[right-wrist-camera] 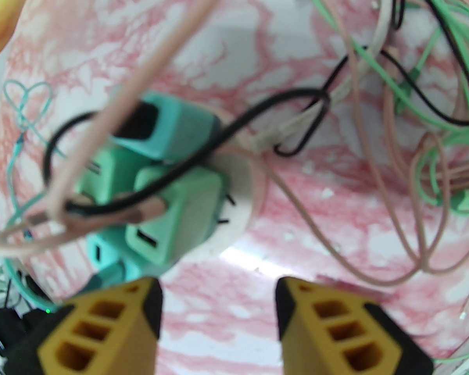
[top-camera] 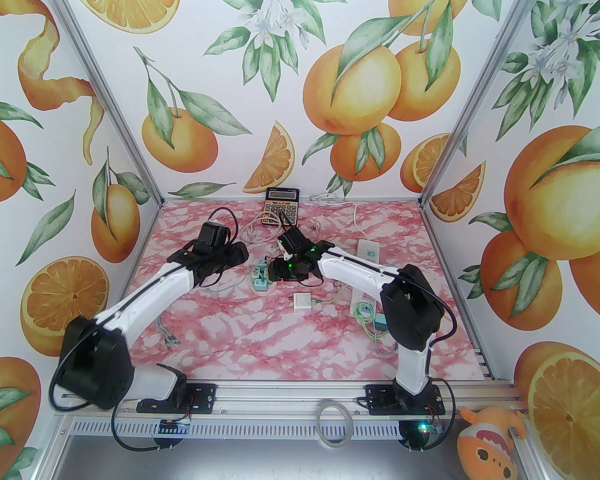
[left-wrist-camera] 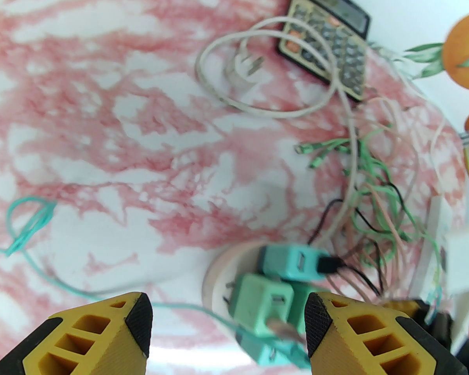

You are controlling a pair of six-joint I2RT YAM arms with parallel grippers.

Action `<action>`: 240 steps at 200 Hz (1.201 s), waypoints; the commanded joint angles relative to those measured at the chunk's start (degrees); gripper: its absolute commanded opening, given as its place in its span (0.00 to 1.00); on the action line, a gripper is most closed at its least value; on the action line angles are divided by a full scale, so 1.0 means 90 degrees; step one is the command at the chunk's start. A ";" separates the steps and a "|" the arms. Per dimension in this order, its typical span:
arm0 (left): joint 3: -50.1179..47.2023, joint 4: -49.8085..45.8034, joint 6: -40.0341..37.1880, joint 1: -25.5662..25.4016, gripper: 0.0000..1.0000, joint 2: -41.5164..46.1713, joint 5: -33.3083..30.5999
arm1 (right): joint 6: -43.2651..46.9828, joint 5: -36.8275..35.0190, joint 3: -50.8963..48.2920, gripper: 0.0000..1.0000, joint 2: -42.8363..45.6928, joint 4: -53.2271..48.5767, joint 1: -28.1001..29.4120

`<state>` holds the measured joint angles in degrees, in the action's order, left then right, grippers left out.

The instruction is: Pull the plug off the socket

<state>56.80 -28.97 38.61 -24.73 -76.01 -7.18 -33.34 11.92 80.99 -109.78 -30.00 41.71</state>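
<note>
A round white socket on the pink marble table holds a cluster of green and teal plugs. One pale green plug lies tilted on it with its metal prongs showing, also seen as the pale green plug. A teal plug with a black cable sits behind it. My left gripper is open, its yellow fingers still short of the pale green plug, with nothing between them. My right gripper is open just short of the socket, with nothing between its fingers. Only the right gripper is by the socket in the top view; the left is still off to its left.
A calculator lies at the back wall, with a white plug and looped cord in front of it. Tangled green, pink and black cables spread to the socket's right. A white power strip and a white adapter lie at right.
</note>
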 commanded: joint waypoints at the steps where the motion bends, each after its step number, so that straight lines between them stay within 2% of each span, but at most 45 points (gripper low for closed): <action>1: -0.0367 -0.0564 0.0155 -0.0582 0.65 0.0402 -0.0766 | 0.0056 0.0274 -0.0184 0.52 0.0273 0.0516 -0.0006; 48: -0.0964 -0.0804 0.0817 -0.1989 0.61 0.1160 -0.1815 | -0.0121 0.0562 -0.0508 0.50 0.0355 0.0799 -0.0189; 82: -0.1264 -0.0277 0.0749 -0.2478 0.61 0.1015 -0.1775 | -0.0517 0.0476 -0.0844 0.45 0.0538 0.1032 -0.0276; 119: -0.1160 0.0477 0.0393 -0.2608 0.64 0.0207 -0.1444 | -0.1064 0.0446 -0.1421 0.42 0.0956 0.1563 -0.0379; 161: -0.0710 0.0601 0.0167 -0.2567 0.67 -0.0698 -0.1827 | -0.1015 0.0396 -0.1609 0.43 0.1285 0.1463 -0.0485; 207: 0.0028 0.0483 -0.0110 -0.2243 0.66 -0.1696 -0.1703 | -0.0826 0.0542 -0.1496 0.42 0.1319 0.1304 -0.0620; 240: 0.0216 0.0464 -0.0237 -0.2131 0.66 -0.2004 -0.1581 | -0.0763 0.0728 -0.1333 0.42 0.1126 0.1235 -0.0634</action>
<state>56.40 -25.17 38.44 -44.49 -92.55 -21.89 -41.15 16.60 67.07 -99.31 -18.35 36.07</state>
